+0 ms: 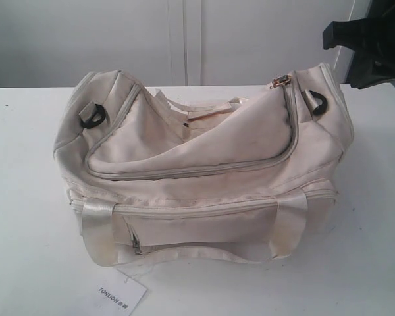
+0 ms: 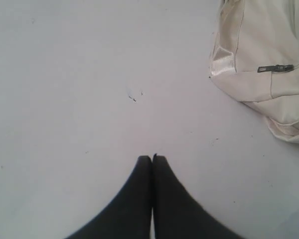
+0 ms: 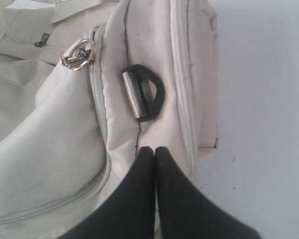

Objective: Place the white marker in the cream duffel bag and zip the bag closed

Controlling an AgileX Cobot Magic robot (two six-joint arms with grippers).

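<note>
The cream duffel bag lies on the white table, and its top zip looks closed along the stretch that shows. The gold ring zipper pull sits at the bag's right end. No white marker shows in any view. My right gripper is shut and empty, just over the bag's right end, near the black end ring and a short way from the gold pull. My left gripper is shut and empty over bare table, apart from a bag corner.
A white paper tag printed "TONLION" lies at the table's front edge. Shiny strap handles hang down the bag's front. The right arm's black body shows at the upper right. A white wall stands behind the table.
</note>
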